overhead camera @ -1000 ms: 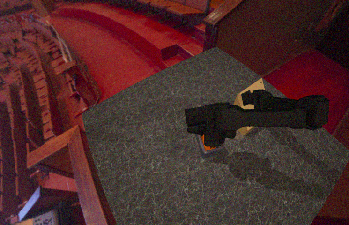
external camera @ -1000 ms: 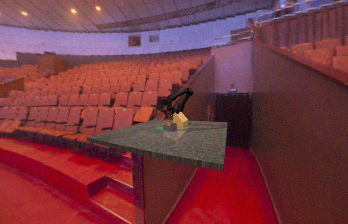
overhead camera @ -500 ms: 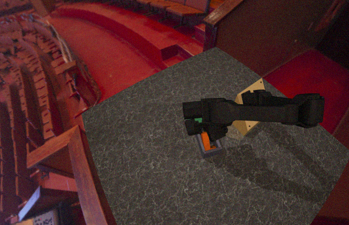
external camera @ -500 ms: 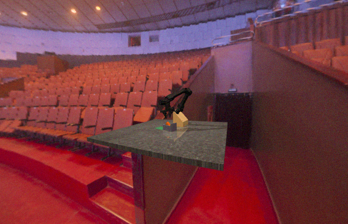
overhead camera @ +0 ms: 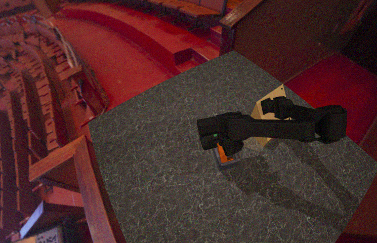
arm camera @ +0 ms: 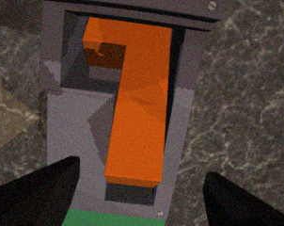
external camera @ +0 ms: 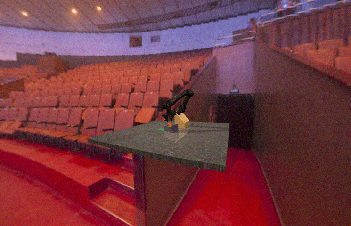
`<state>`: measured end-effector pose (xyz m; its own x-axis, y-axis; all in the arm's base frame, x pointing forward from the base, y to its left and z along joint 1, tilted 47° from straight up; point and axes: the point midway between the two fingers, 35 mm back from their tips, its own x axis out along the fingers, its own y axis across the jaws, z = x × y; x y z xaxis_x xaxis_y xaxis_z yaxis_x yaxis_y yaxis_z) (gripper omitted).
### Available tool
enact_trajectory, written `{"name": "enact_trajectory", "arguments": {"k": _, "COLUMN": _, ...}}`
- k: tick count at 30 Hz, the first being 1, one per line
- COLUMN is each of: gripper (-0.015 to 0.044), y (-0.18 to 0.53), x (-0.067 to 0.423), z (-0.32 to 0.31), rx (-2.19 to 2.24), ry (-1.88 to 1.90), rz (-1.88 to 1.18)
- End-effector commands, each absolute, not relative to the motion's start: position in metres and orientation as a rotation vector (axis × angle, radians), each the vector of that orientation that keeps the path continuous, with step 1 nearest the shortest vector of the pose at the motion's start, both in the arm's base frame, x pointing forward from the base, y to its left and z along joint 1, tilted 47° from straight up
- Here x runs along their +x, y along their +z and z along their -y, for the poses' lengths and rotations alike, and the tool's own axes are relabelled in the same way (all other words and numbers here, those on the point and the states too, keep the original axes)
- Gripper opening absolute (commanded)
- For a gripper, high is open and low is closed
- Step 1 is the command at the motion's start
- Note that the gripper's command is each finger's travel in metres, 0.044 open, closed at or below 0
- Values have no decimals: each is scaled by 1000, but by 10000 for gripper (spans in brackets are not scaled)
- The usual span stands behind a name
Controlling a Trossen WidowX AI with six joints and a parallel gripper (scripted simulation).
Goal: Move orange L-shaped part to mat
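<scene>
Your gripper (arm camera: 138, 214) hovers over the grey tray (arm camera: 67, 126), jaws partly open, empty — the orange part (arm camera: 138, 104) lies in the tray's pocket, apparently tilted, straight end nearest the fingertips.

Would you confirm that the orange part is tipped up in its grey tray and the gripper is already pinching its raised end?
Not quite: the part is tipped up in the tray, but the gripper is open, its fingers apart on either side of the raised end, as the wrist view shows.

Arm (overhead camera: 268, 128) stretches leftward across mid-right of top view, wrist bent down; gripper (arm camera: 138, 214) open, holding nothing, fingers at the lower corners of wrist view.
</scene>
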<state>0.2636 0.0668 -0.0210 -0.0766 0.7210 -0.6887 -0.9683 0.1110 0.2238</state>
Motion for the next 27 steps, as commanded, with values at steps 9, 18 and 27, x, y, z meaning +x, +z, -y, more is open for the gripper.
{"name": "enact_trajectory", "arguments": {"k": 9, "gripper": 280, "y": -36, "x": 260, "z": -81, "rx": -379, "ry": 1459, "rz": -806}}
{"name": "enact_trajectory", "arguments": {"k": 18, "gripper": 280, "y": -46, "x": 259, "z": -92, "rx": -378, "ry": 1460, "rz": -805}}
{"name": "enact_trajectory", "arguments": {"k": 27, "gripper": 280, "y": -52, "x": 257, "z": -100, "rx": -377, "ry": 1461, "rz": -804}}
